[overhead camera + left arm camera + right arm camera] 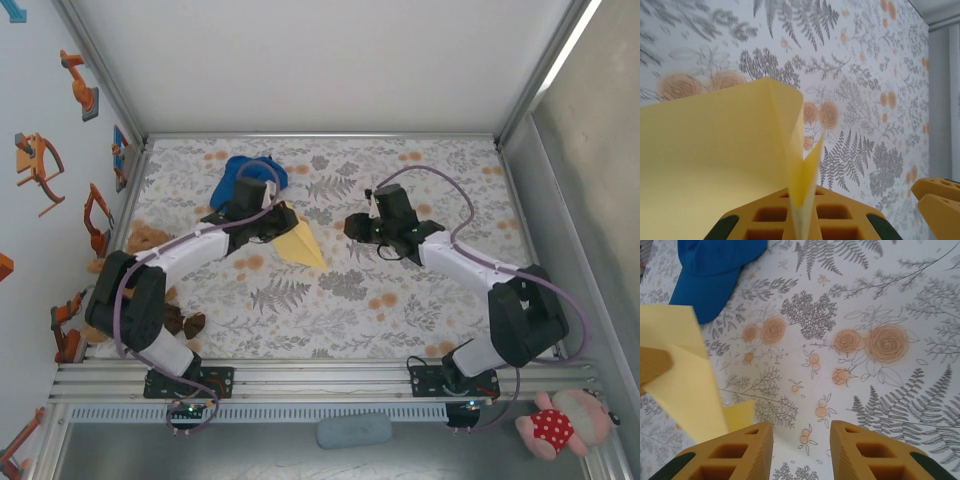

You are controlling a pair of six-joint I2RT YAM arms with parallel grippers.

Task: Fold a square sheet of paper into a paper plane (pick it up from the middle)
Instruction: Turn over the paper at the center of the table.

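We are pinching the paper plane [715,165] in the left gripper [802,217] near mid-table; light, limp, easily creased, it is wanting a hold along its folded spine. The right gripper [801,445] is gaping alongside, blue cap [715,265] beyond.

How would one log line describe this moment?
left gripper: shut on yellow paper | right gripper: open, empty | blue cap: on table

The paper [715,165] looked thin, matt and smooth, sharply creased. Beside the paper, the cap [710,270] was dull blue cloth. The surface [400,300] wore a matt printed covering. The right claw [801,440] had matt, ribbed orange plastic fingers.
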